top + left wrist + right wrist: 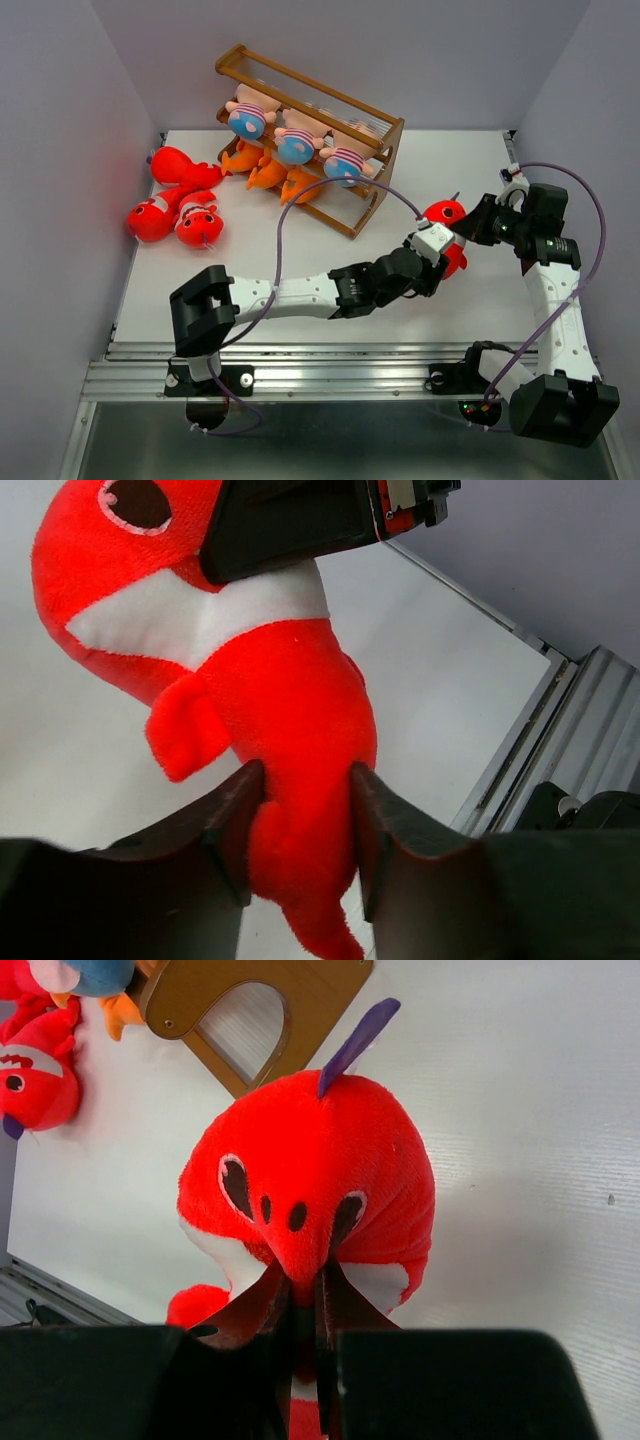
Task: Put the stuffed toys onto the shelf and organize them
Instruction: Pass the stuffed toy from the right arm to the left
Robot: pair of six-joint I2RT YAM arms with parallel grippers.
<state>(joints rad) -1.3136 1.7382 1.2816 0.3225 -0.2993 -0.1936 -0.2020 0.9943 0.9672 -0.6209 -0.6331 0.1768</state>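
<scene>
A red shark plush (445, 212) with a purple fin is held between both grippers at the right of the table. My left gripper (441, 259) is shut on its tail end; in the left wrist view the jaws (305, 780) squeeze the red body (290, 690). My right gripper (468, 228) is shut on its snout (303, 1278); its face (300, 1160) fills that view. The wooden shelf (385, 130) stands at the back, holding three striped dolls (295, 148) above orange plush (268, 176). Three red sharks (175, 215) lie at the far left.
The white table (470, 160) has a metal rail along its near edge (330, 365). The shelf's side panel (300, 1000) stands just beyond the held shark. Grey walls close in the left, back and right. My left arm stretches across the table's middle.
</scene>
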